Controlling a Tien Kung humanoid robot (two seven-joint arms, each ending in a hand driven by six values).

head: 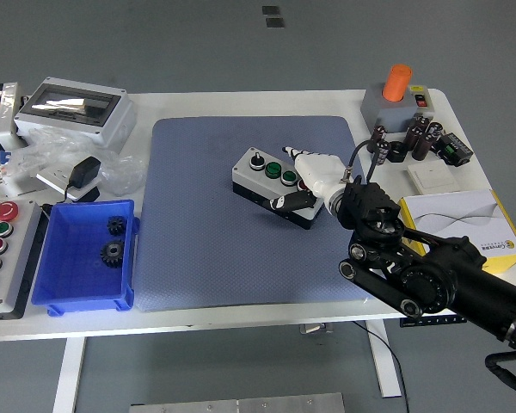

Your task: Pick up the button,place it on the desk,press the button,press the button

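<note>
Blue-grey textured mat (215, 249), centre of the white table (241, 318): carries the grey three-button control box (275, 184), lying slightly askew, long side running from far-left to near-right. Top face shows a black knob and two green buttons; a further red spot sits at its right end, partly hidden by the hand.

Right hand (314, 176), white with black thumb, on a black arm entering from the lower right: laid at the right end of the box, palm down, wrist raised. Thumb crosses the near side face; pale fingers (294, 155) reach along the far side. Fingers set wide about the box's end; no clamping yet, mere contact cannot be told. Left hand: absent.

Step, judged: hand open around the box, so picking-up stage. Next move calls for closing fingers and thumb on the box's end, to pick it up.

Left side: blue bin (84, 258) with two dark gears. Far right: grey unit with orange cap (398, 82).
</note>
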